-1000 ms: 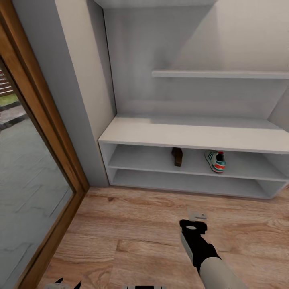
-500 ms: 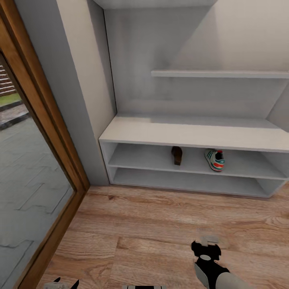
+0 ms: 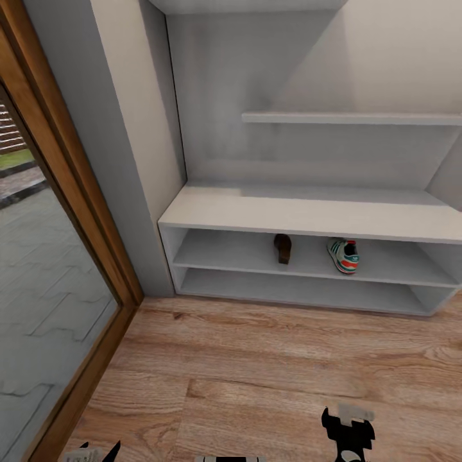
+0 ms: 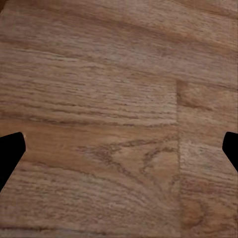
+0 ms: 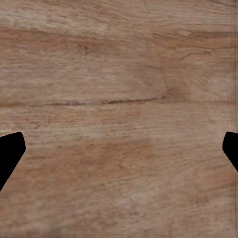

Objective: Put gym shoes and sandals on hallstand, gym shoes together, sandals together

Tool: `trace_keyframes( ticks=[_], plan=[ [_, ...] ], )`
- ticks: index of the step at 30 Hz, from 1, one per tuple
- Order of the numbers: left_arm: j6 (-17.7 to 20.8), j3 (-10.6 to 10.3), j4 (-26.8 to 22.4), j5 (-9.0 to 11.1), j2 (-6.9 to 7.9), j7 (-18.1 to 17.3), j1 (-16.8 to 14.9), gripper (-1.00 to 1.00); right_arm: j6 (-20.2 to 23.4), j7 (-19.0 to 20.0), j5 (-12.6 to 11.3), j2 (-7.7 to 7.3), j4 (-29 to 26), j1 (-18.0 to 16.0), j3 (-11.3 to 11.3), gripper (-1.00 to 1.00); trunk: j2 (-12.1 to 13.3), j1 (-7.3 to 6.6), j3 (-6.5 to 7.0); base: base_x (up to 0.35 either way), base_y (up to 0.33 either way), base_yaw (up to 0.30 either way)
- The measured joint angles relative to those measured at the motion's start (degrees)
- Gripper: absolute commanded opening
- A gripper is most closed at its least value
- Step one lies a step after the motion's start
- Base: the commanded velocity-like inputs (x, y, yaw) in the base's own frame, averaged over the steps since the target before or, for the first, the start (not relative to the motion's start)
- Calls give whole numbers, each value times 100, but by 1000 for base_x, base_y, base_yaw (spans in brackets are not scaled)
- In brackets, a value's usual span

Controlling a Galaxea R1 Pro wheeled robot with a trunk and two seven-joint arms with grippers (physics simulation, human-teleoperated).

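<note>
surroundings: wood-framed glass door [image 3: 58, 256] stood at the left, paving visible through it; a grey-white wall pillar [image 3: 128, 160] sat between door and hallstand; one thin grey wall shelf [image 3: 353, 119] hung above the hallstand, well apart from its top; nothing lay on the floor between robot and hallstand
hallstand: low light-grey cabinet [image 3: 308, 215] against the back wall; flat top bare; two long open compartments, upper and lower
counts: one gym shoe [image 3: 344, 255]; one sandal [image 3: 283, 248]; both in the upper compartment
gym shoe: white with green stripes and red heel, right of centre on the upper shelf, heel toward the robot
sandal: brown, near the middle of the same shelf, left of the gym shoe, a clear gap between them; not touching
lower compartment: held no shoes in the visible part
corridor floor: light brown wood-grain planks [image 3: 256, 359]; same planks under both wrist cameras [image 4: 119, 109] [image 5: 119, 99]
left end effector: [image 3: 96, 450] just at the lower edge of the head view; in the wrist view its dark fingertips [image 4: 10, 151] sat at opposite edges, spread wide, only floor between them, holding nothing
right end effector: [image 3: 350, 427] low at the right of the head view, black with a pale grey part on top, above bare floor; fingertips [image 5: 10, 148] far apart, wide open, holding nothing
room: narrow corridor alcove; plain pale walls
</note>
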Motion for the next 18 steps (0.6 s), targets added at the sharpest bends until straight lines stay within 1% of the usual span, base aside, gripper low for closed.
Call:
trace_keyframes(
  ticks=[1,2,5,10,11,13,18],
  plan=[
    [-8,-4,-1,35,-5,158,0,100,-85,10,-2,-66,3,92,-10,100,0,0,0,0,0,0],
    [-13,-6,-1,45,-7,209,0,100,-107,14,7,-87,3,120,6,100,0,0,0,0,0,0],
    [-16,-7,-1,54,-8,251,0,100,-126,17,14,-105,2,143,13,100,0,0,0,0,0,0],
    [-19,-8,14,65,-14,283,0,100,-140,20,131,-97,-4,161,42,100,0,0,0,0,0,0],
    [-20,-8,59,66,-16,288,0,100,-142,20,213,-91,-8,164,49,100,0,0,0,0,0,0],
    [-23,-5,119,65,-14,291,0,100,-143,20,273,-85,-11,165,50,100,0,0,0,0,0,0],
    [-34,-2,174,63,-11,292,0,100,-144,20,319,-73,-8,167,51,100,0,0,0,0,0,0]
  ],
)
